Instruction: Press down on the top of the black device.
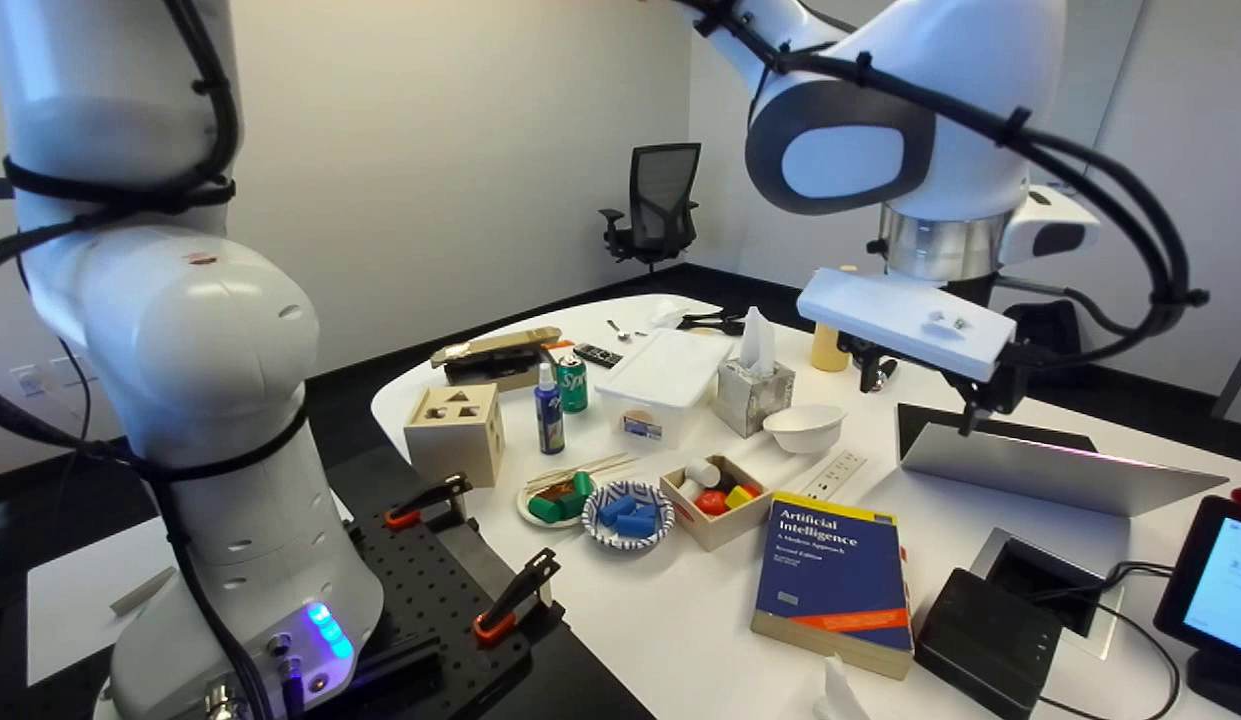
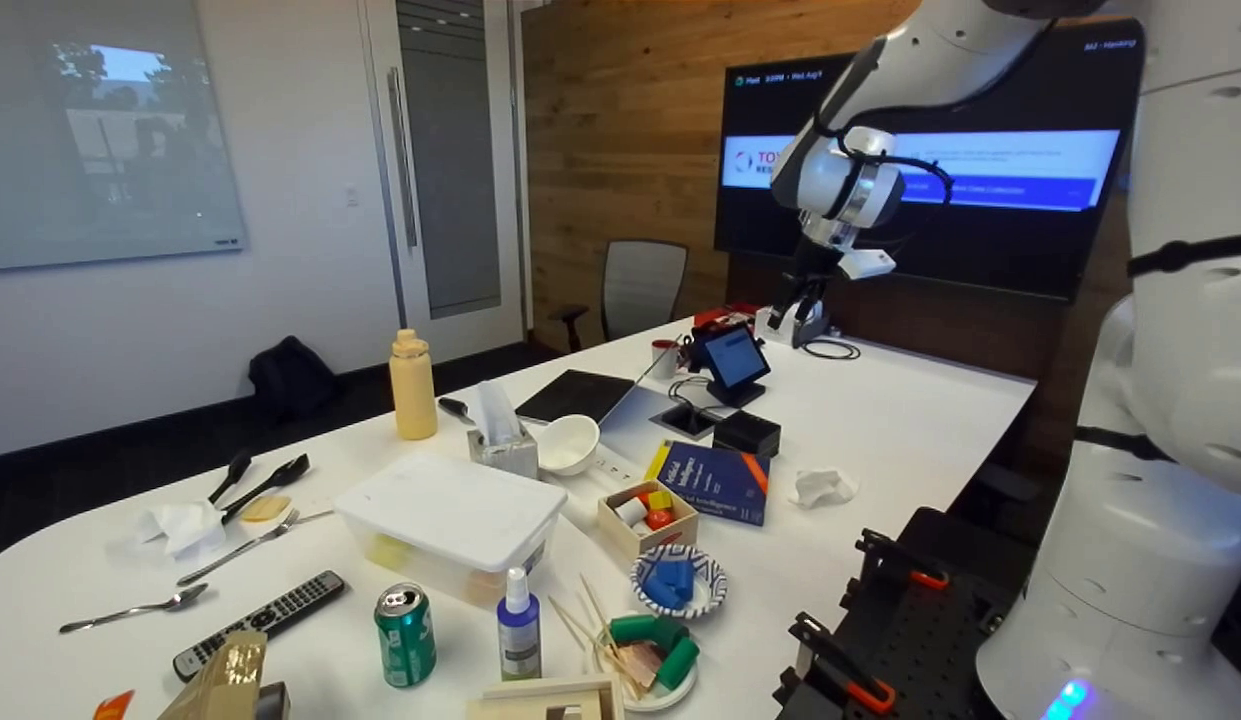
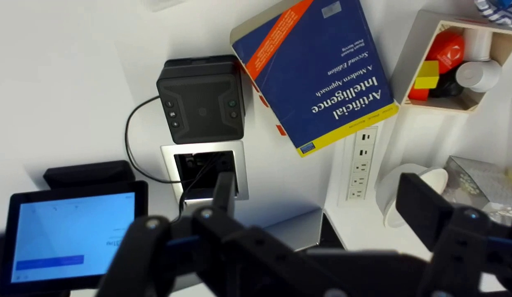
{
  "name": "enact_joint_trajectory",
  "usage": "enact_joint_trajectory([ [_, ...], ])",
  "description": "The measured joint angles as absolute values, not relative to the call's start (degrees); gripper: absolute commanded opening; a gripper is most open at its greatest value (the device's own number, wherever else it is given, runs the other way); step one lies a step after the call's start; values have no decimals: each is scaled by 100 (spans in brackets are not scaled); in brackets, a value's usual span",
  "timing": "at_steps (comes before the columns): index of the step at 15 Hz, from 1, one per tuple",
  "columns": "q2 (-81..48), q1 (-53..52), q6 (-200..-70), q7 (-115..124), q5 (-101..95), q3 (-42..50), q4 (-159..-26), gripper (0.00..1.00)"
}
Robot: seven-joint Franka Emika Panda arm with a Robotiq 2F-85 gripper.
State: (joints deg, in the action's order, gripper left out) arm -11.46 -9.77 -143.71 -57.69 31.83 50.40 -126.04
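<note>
The black device [image 1: 988, 638] is a squat matte-black box on the white table, right beside the blue book. It also shows in an exterior view [image 2: 747, 433]. In the wrist view its flat top [image 3: 202, 108] faces the camera, with small buttons on both sides, upper left of the fingers. My gripper [image 1: 920, 398] is open with nothing between its fingers, high above the table. It also shows in an exterior view [image 2: 791, 314]. In the wrist view its fingers [image 3: 315, 187] are wide apart and away from the device, over the laptop and power strip area.
The blue book [image 3: 313, 74] touches or nearly touches the device. A lit screen [image 3: 74, 235] stands nearby. A cable runs from the device to a table cutout [image 3: 241, 171]. An open grey laptop [image 1: 1060, 465], a wooden box [image 1: 715, 525] and a white bowl [image 1: 805, 430] stand around.
</note>
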Motion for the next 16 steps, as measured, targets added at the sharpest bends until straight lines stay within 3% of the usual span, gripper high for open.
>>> enact_joint_trajectory([
  [5,-2992,177,-14170,-5926,3946,4147,-11445,100],
  [6,-3327,537,-14166,-5810,3830,3820,-11140,75],
  [7,-3609,1004,-14170,-5589,3574,3354,-10816,72],
  [11,-4626,2522,-14162,-4701,2318,1900,-9511,42],
  [16,-5404,3188,-13879,-4118,1323,1216,-8233,3],
])
